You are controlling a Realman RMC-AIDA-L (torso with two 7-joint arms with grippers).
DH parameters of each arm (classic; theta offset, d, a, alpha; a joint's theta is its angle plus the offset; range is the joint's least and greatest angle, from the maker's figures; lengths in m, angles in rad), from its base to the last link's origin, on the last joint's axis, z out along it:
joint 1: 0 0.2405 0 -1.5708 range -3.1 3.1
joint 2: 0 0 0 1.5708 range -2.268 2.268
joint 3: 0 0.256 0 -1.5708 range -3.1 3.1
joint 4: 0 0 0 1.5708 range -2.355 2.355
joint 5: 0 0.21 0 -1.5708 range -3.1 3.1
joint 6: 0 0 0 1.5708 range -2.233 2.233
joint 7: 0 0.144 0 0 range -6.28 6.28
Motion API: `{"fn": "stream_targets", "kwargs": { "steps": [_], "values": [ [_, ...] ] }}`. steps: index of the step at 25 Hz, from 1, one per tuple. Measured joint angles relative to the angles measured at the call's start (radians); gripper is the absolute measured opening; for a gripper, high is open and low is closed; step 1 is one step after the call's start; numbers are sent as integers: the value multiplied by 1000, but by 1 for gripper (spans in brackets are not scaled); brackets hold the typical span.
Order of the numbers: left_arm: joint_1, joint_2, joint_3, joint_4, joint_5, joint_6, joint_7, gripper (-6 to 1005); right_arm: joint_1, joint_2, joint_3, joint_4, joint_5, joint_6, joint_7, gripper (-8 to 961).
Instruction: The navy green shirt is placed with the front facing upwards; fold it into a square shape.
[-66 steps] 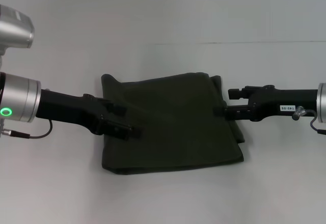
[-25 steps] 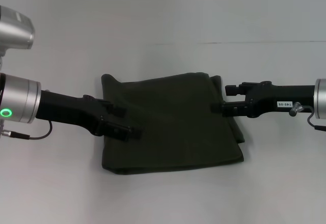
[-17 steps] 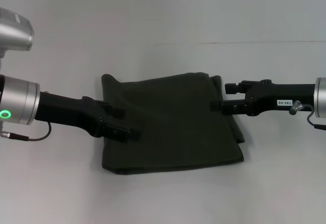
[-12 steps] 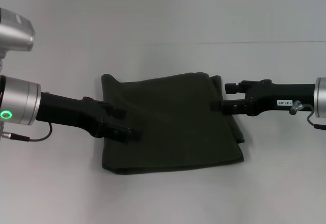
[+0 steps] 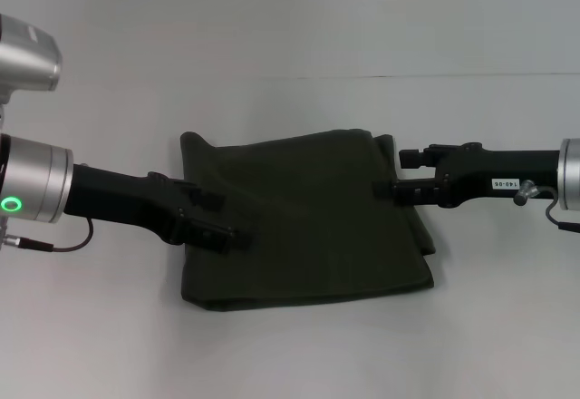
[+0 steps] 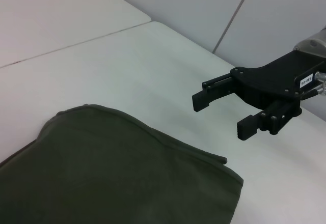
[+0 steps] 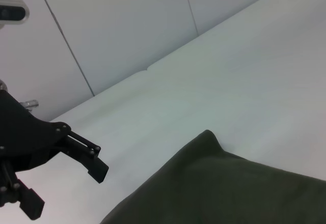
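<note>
Shirt (image 5: 304, 219) lies folded into a rough square on the table (image 5: 290, 36), midway between both arms, its near hem toward the robot and slightly wider than the far edge. Left gripper (image 5: 237, 235) sits over the shirt's left edge, jaws spread with nothing in them, as the right wrist view shows. Right gripper (image 5: 388, 190) hangs at the right edge, farther back, likewise spread and empty. Neither arm looks clearly nearer; the cloth lies inward from both.
</note>
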State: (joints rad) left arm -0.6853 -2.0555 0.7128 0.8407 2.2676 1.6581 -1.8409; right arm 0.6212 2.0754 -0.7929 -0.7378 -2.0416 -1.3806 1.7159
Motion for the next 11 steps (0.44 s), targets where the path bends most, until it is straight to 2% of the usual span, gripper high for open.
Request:
{"fn": "stream_targets", "kwargs": {
  "steps": [11],
  "values": [
    [1,0,-3,0,0,-7,-12,963,0,3,-5,2,0,-4,-6,884]
  ]
}}
